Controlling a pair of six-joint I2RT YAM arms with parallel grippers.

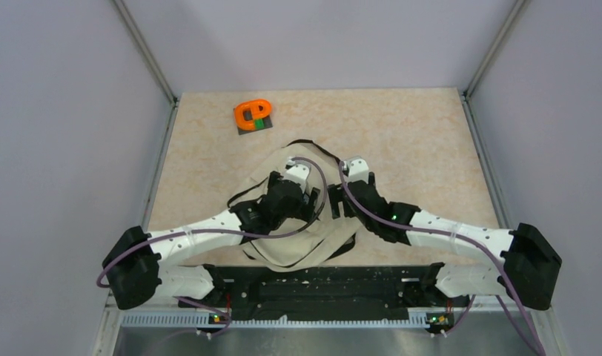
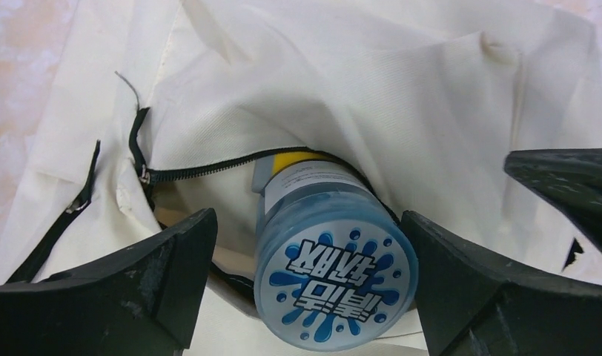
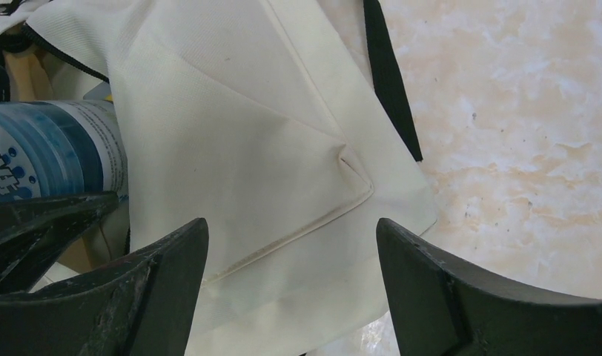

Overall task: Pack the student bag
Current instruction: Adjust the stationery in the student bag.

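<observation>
Looking down on a beige marbled table point(image 1: 409, 133) with grey walls on three sides. Finding the student bag point(image 1: 302, 252) lying mid-table toward the near edge, with cream fabric rumpled beneath both arms and black straps point(image 3: 391, 81) looping out on the far side.

Reaching over the bag from the left with the left gripper point(image 2: 307, 222) and from the right with the right gripper point(image 3: 290, 226), the two nearly meeting above the fabric.

Holding the left gripper's fingers point(image 2: 157, 274) spread wide on either side of a translucent blue bottle point(image 2: 335, 282) and clamping nothing. Showing a clear gap on the left side. Sitting just beside the bottle, or touching it, with the right finger; impossible to tell which.

Lying partway inside the bag's mouth, as for the bottle, and turning a printed round end with Chinese lettering and blue splashes toward the left wrist camera. Pointing a yellow end deeper in, under the black zipper point(image 2: 202, 169) edging the opening.

Spreading the right gripper just as wide, over a folded flap at the bag's right edge, with bare table just beyond. Gripping nothing there.

Spotting an orange ring-shaped object point(image 1: 253, 113) on a dark grey base at the far left of the table, well apart from the bag.
</observation>
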